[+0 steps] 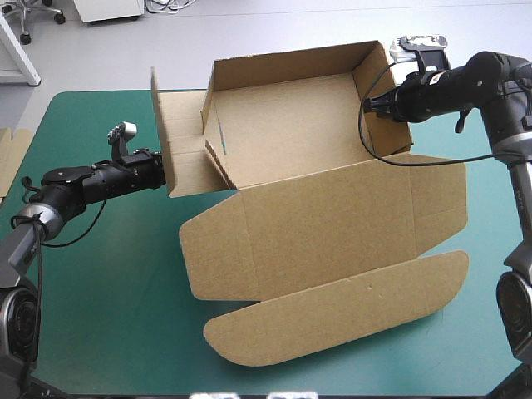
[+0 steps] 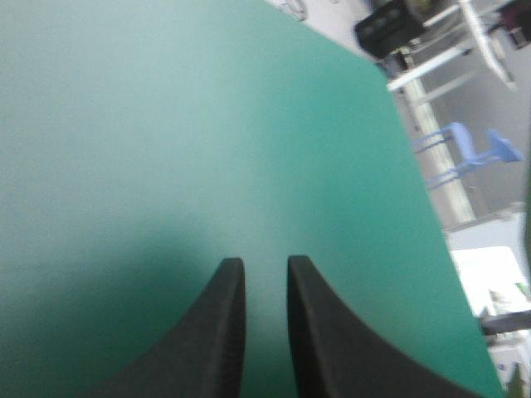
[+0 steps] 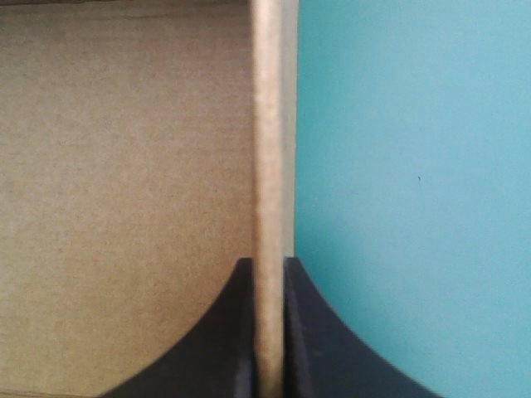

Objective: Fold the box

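The teal-green cover (image 1: 108,274) is stretching across the table, and the box (image 1: 316,224) is lying over its middle and far part as a half-formed tray; its far and side walls are standing up, while the lid is lying flat toward the near edge, its rounded flap ending closest to the robot; on the box's left side a flap is sticking outward, standing roughly upright. The right gripper (image 1: 378,106) is reaching in from the right and pinching the right wall (image 3: 274,149); in the right wrist view the black fingers are pressing the board's edge between them, the tray's inside showing on one side and the cover on the other. The left gripper (image 2: 265,274) is sitting just beside the left flap; its fingers are standing slightly apart with nothing between them, only the cover showing ahead. An edge of more board (image 1: 10,154) is peeking out at the table's left edge.
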Controlling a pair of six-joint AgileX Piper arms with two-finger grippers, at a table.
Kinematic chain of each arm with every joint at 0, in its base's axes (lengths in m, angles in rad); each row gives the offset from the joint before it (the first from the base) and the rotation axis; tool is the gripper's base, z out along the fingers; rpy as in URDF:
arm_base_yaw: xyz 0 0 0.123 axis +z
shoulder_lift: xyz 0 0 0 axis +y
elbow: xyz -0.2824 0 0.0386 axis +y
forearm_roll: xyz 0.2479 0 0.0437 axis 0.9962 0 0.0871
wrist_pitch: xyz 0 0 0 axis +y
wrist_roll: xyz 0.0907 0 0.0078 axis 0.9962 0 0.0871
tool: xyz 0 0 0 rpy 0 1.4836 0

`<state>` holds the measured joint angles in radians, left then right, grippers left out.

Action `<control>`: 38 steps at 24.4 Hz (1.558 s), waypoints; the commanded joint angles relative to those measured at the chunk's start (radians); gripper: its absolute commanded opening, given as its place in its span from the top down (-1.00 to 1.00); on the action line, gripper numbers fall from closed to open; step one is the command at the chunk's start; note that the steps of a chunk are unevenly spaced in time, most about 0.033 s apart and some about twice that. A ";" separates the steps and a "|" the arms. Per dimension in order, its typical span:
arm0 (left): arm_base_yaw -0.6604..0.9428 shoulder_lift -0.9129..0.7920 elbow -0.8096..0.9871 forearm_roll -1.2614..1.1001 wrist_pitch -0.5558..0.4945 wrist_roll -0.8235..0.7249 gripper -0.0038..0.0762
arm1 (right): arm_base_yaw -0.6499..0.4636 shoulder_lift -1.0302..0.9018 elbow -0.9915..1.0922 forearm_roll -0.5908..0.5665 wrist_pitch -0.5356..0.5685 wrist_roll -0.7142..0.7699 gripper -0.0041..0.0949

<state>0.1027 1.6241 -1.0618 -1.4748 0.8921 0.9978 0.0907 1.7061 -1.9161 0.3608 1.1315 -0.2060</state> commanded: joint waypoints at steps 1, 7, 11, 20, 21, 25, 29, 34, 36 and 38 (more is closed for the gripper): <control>-0.003 -0.040 -0.025 -0.157 0.140 0.035 0.58 | -0.010 -0.052 -0.029 0.006 -0.060 0.007 0.95; -0.003 -0.040 -0.026 -0.285 0.219 0.127 0.54 | -0.010 -0.052 -0.029 -0.002 -0.064 0.009 0.95; -0.003 -0.040 -0.046 -0.337 0.256 0.088 0.18 | -0.010 -0.052 -0.029 -0.002 -0.075 0.016 0.95; -0.003 -0.040 -0.055 -0.337 0.388 0.046 -0.03 | -0.010 -0.031 -0.019 0.001 -0.082 0.021 0.95; -0.003 -0.040 -0.062 -0.337 0.394 0.044 -0.03 | -0.010 -0.031 -0.019 0.001 -0.082 0.021 0.95; -0.005 -0.040 -0.094 -0.337 0.405 0.018 -0.03 | -0.010 -0.023 -0.019 -0.001 -0.084 0.025 0.95; -0.008 -0.040 -0.140 -0.338 0.409 -0.005 -0.03 | -0.010 -0.019 -0.019 -0.001 -0.086 0.025 0.95; -0.050 -0.003 -0.193 -0.338 0.405 -0.034 -0.03 | -0.010 -0.019 -0.019 -0.001 -0.092 0.025 0.95; -0.077 0.016 -0.210 -0.338 0.406 -0.049 -0.03 | -0.010 -0.019 -0.019 -0.001 -0.094 0.025 0.95; -0.093 0.023 -0.229 -0.338 0.409 -0.051 -0.03 | -0.010 -0.017 -0.019 -0.005 -0.094 0.027 0.95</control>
<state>0.0388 1.6739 -1.2375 -1.6739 1.1761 0.9631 0.0880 1.7355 -1.9044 0.3193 1.0928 -0.1900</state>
